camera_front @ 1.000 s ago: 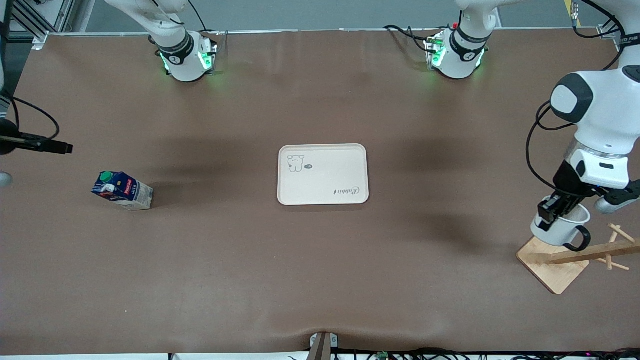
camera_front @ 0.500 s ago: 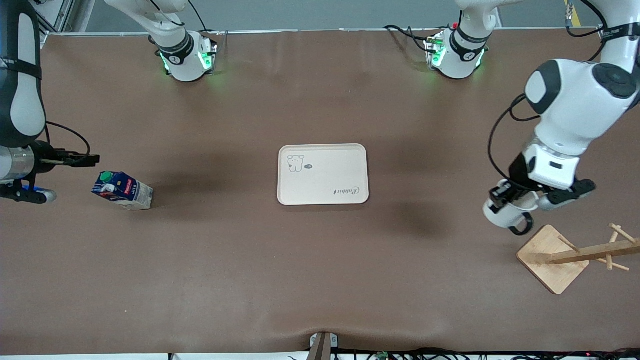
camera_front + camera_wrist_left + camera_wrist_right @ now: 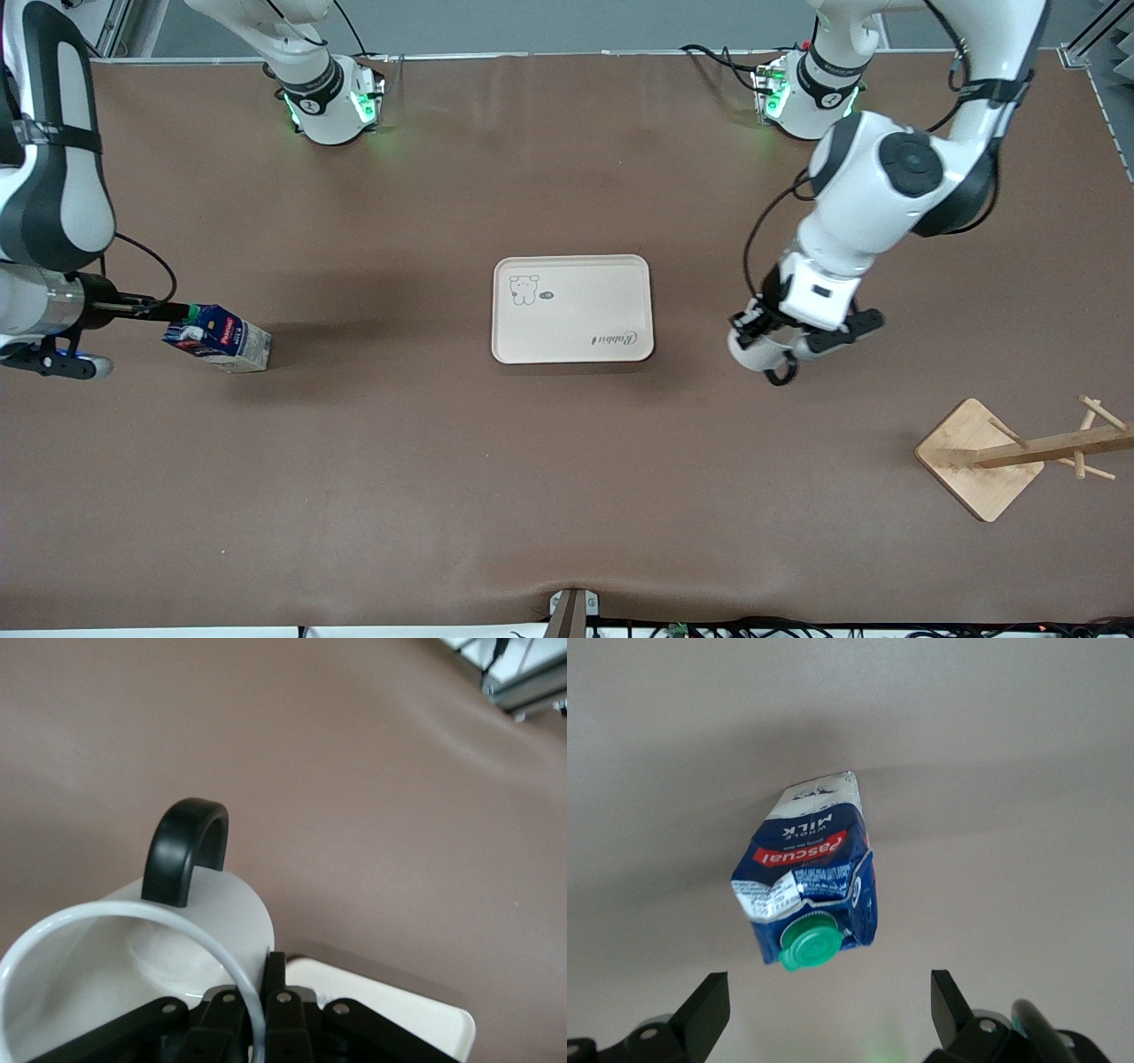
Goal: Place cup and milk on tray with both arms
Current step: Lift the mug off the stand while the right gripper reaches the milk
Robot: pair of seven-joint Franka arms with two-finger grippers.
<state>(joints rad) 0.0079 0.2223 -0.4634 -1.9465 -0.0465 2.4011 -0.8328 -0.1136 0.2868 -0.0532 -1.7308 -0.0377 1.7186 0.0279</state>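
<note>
One white cup (image 3: pixel 753 350), rim clamped in the bent left arm's gripper (image 3: pixel 764 335), hangs over the tabletop (image 3: pixel 567 496) beside the single cream tray (image 3: pixel 572 309), while the right gripper (image 3: pixel 164 310), fingers spread, flanks one milk carton (image 3: pixel 219 337) far from one wooden rack (image 3: pixel 1019 452).

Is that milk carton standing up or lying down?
Standing upright: the milk carton rests on its pale base on the table, green cap on top.

1. "Pascual" and "WHOLE MILK" are printed on the red and blue label of the milk (image 3: pixel 811 895).
2. "Rabbit" is written in script on the tray (image 3: pixel 572 310).
</note>
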